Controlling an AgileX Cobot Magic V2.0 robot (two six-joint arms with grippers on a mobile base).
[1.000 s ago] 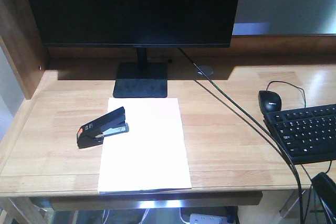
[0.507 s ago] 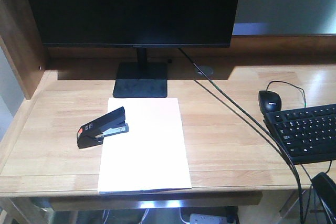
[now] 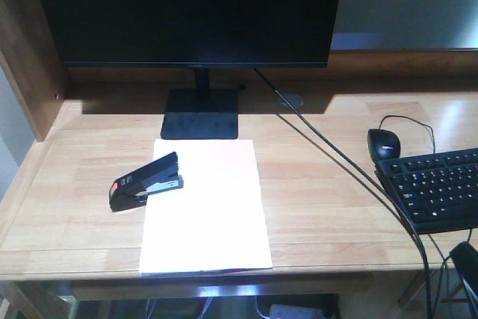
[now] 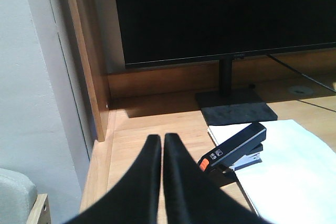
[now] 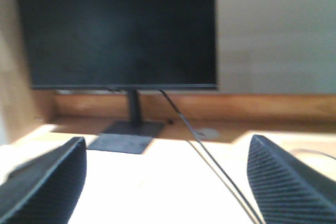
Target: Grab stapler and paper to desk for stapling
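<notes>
Two things matter on this bench (image 3: 328,207), and both are already lying on it: the paper (image 3: 205,207) sits toward the front edge, just ahead of the monitor (image 3: 187,9) stand, and the stapler (image 3: 146,182) rests at the sheet's left side, its nose over the paper's upper left corner and its tail on bare wood. Only a bit of the right arm shows in the front view.

From the left wrist view, the left gripper (image 4: 161,142) has its fingers pressed together with nothing between them, hanging back near the bench's left edge, with the stapler just ahead and to the right. From the right wrist view, the right gripper (image 5: 165,182) is spread wide and carrying nothing; that picture is blurred.

Now the risks. The stapler looks only shallowly seated on the corner, so a press from above could miss the sheet or skid the stapler off it. A sideways nudge by those pinched left fingers would likely drag the light paper along. The sheet's front edge lies close to the bench's front edge, so any pull toward the robot might send it over. Out on the right, a cable (image 3: 351,177), mouse (image 3: 385,142) and keyboard (image 3: 437,188) could snag a sweeping right arm.
</notes>
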